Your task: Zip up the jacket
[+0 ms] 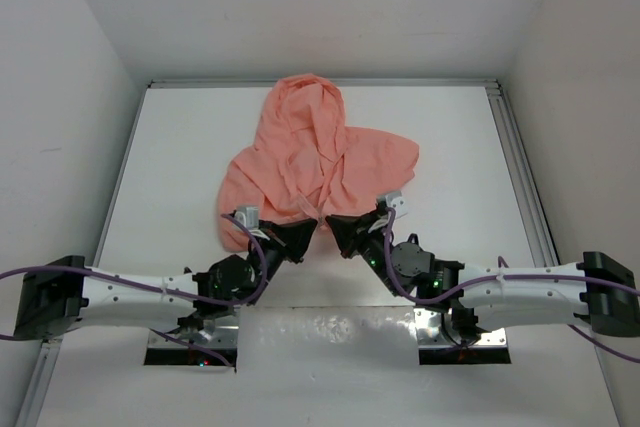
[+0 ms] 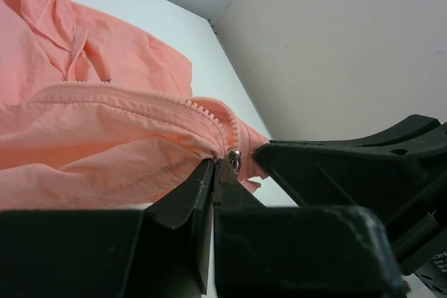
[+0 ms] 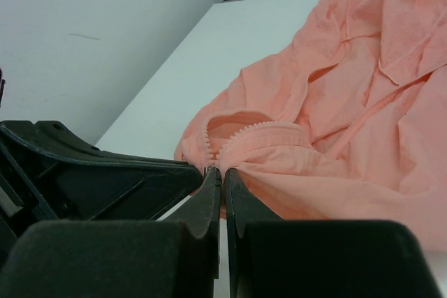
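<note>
The salmon-pink hooded jacket (image 1: 320,152) lies on the white table, hood toward the far wall and hem toward the arms. Both grippers meet at the bottom of its front zipper. My left gripper (image 1: 303,231) is shut, its tips (image 2: 217,165) pinching the hem right at the silver zipper slider (image 2: 234,159). The zipper teeth (image 2: 140,93) run off to the left, and the pull tab is hidden. My right gripper (image 1: 337,226) is shut on the hem (image 3: 222,170) just below the pink zipper teeth (image 3: 258,130), which curve open above it.
White walls close the table in at the back and on both sides. A metal rail (image 1: 520,162) runs along the right edge. The right gripper's black finger (image 2: 349,165) fills the right of the left wrist view. The left gripper's finger (image 3: 91,165) fills the left of the right wrist view.
</note>
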Motion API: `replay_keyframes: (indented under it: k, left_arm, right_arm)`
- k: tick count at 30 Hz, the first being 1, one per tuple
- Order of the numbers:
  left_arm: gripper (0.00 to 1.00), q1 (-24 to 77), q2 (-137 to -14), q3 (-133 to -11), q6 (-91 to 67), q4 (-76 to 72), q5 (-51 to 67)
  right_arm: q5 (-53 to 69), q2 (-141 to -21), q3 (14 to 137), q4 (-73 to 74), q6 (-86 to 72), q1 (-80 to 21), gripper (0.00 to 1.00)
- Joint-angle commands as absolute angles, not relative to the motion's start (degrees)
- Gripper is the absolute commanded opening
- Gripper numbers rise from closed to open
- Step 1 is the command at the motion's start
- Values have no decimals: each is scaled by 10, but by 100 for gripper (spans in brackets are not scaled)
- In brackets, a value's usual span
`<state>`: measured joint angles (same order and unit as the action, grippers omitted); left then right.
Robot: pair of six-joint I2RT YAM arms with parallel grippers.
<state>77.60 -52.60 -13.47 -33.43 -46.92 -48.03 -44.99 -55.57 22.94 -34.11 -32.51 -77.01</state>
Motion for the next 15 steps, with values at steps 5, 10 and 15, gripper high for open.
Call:
replay_keyframes:
  k: [5, 10, 15]
  left_arm:
    - [0, 773, -484, -148, -350, -469, -417]
    - [0, 773, -457, -139, -383, -417, -400]
    - [0, 773, -426, -129, -433, -332, -407]
  right_arm:
    - [-442, -556, 240, -391, -321, -772, 0]
    - [-428, -570, 274, -368, -314, -771, 0]
    - [-402, -590, 314, -340, -322, -771, 0]
